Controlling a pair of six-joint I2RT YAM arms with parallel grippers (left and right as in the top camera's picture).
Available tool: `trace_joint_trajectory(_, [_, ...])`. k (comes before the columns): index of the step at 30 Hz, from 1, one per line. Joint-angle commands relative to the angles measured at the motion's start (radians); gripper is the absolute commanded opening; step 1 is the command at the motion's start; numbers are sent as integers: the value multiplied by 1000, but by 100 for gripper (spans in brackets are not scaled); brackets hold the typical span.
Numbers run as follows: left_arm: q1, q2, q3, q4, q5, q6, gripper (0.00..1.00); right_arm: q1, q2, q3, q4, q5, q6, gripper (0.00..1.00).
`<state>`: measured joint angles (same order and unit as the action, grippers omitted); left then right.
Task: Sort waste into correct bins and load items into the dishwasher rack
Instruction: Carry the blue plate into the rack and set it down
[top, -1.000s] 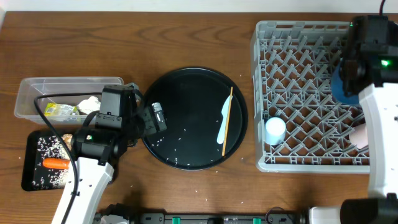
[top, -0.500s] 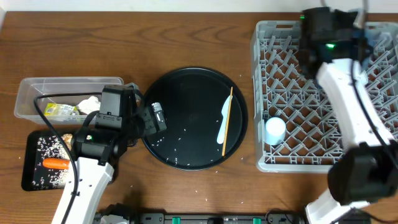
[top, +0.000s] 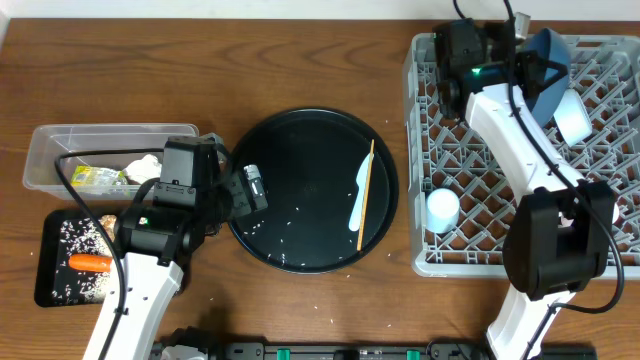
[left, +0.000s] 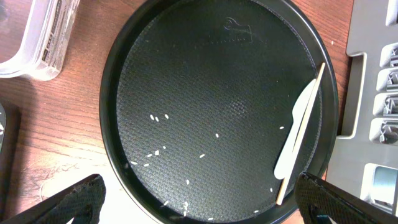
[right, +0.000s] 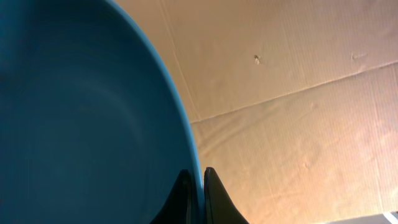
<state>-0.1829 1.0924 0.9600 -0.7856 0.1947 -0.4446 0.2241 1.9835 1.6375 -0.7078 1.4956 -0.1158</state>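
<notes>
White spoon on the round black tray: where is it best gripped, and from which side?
Probably take the white spoon at mid-length, from straight above, pinching across its width. It lies flat on the round black tray, and the wooden chopstick lies along its outer edge, so start from the side facing the tray's centre.

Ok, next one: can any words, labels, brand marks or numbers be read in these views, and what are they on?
No text can be read in any view.
Round black tray: a raised mark near its rim, too faint to read.
Yellow-green wrapper in the clear tub: some print, too small and blurred to read.
Nothing else in view shows lettering or numbers.
</notes>
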Motion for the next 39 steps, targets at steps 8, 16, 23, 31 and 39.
trace_joint_trajectory(8, [5,5,11,-3,-13,6,98,66,48,-14,-55,-441,-50,14])
trace_joint_trajectory(16, [5,5,11,-3,-13,6,98,90,48,-14,-55,-695,-49,32])
trace_joint_trajectory(23, [5,5,11,-3,-13,6,98,110,48,-14,-47,-779,-34,56])
trace_joint_trajectory(31, [5,5,11,-3,-13,6,98,121,-8,-14,-48,-888,33,84])
trace_joint_trajectory(39, [5,5,11,-3,-13,6,98,119,-209,-14,-53,-1339,101,82])
